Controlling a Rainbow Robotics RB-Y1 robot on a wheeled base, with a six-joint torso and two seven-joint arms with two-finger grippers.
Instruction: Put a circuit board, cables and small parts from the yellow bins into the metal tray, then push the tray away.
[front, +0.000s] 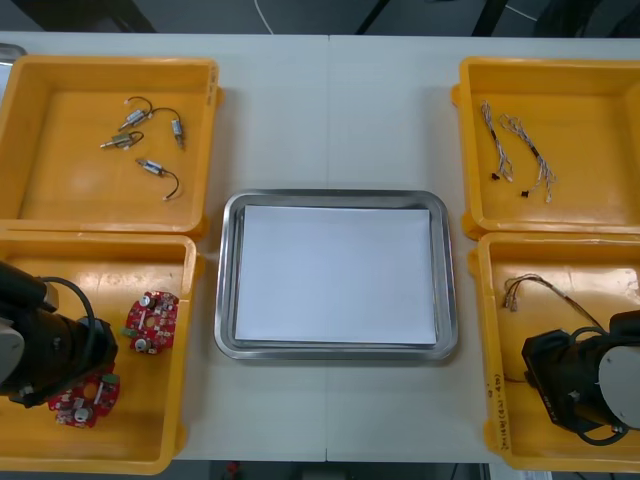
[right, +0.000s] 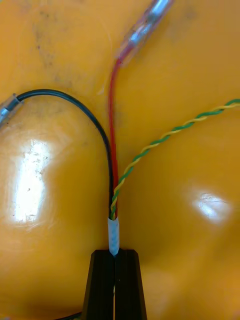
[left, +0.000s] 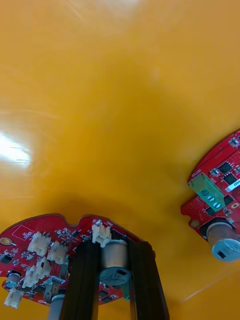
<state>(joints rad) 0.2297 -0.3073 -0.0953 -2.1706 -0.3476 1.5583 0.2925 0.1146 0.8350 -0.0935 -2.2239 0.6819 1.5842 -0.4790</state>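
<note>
In the near-left yellow bin (front: 40, 260), my left arm (front: 45, 350) hangs over a round red circuit board (front: 85, 400). My left gripper (left: 116, 252) is shut on that circuit board (left: 45, 240), with a grey cylinder on the board between its fingers. A second board (left: 215, 195) lies close by, apart from the first. In the near-right yellow bin (front: 600, 255), my right gripper (right: 115, 255) is shut on the white-wrapped end of a cable (right: 114, 232) of black, red and twisted yellow-green strands. The metal tray (front: 335, 197), white inside, sits between the bins.
The far-left bin (front: 60, 70) holds several small metal parts (front: 150, 135). Thin cables (front: 520, 150) lie in the far-right bin (front: 600, 75). Bare table runs between the bins ahead of the tray and behind it.
</note>
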